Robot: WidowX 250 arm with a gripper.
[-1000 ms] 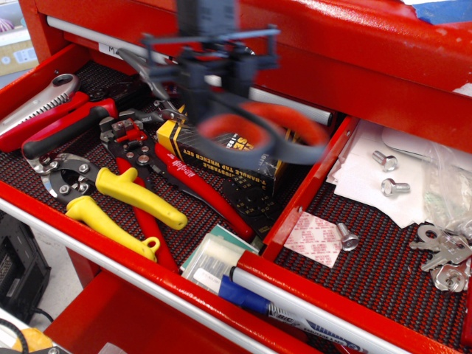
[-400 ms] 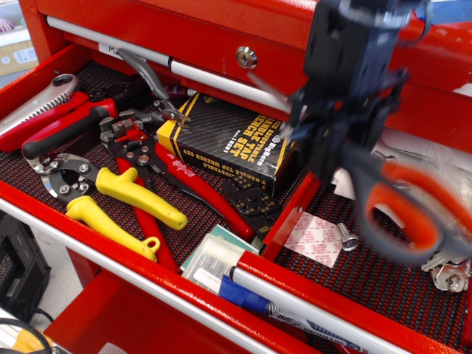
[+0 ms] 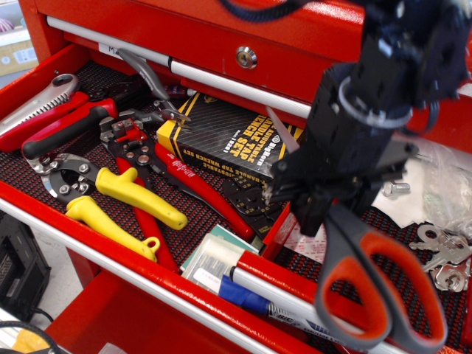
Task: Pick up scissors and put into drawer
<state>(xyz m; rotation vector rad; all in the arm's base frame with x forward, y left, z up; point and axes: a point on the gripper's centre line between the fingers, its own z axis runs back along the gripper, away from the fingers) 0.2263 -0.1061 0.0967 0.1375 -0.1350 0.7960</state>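
My gripper (image 3: 324, 200) is shut on the scissors (image 3: 369, 295) and holds them in the air. Their big grey loop handles lined orange hang down toward the front. A steel blade (image 3: 284, 139) sticks up and to the left behind the fingers. The scissors hang over the left part of the right drawer section (image 3: 398, 221), close to the red divider (image 3: 280, 225). That section has a black ribbed liner, a silver bolt (image 3: 396, 189), keys (image 3: 442, 251) and white papers, which the arm partly hides.
The left section holds a black and yellow tap wrench box (image 3: 228, 144), red-handled pliers (image 3: 188, 178), yellow-handled snips (image 3: 110, 195) and a saw (image 3: 37, 103). A blue marker (image 3: 243, 295) lies at the front rail. A closed red drawer with a lock (image 3: 246, 57) is behind.
The gripper carried the scissors from above the left section rightward across the divider, then lower and toward the front over the right section. The handles now hang lower in the view.
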